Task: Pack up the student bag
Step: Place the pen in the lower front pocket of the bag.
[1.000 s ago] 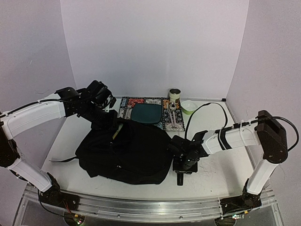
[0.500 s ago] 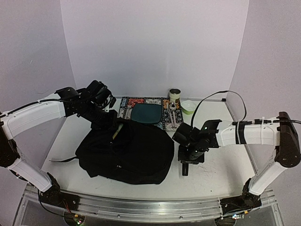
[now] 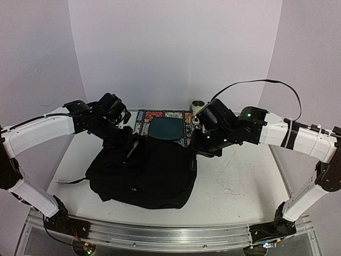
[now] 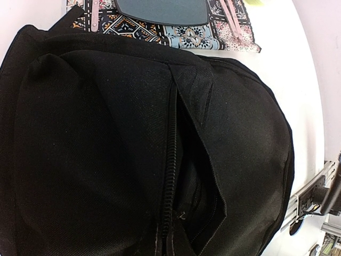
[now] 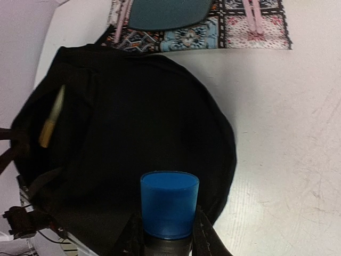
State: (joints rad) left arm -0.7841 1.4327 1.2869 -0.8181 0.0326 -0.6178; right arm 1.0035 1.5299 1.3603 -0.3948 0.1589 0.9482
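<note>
Student bag flat, long axis L-R, opening far-left, L jaws closed, R jaws gripping blue-capped tube

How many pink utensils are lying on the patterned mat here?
3 visible: one pink utensil on one side of the dark teal plate, two pink utensils side by side on the other side. More may sit hidden under the plate.

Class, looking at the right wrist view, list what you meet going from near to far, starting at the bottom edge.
blue-capped container → student bag → patterned mat
</note>
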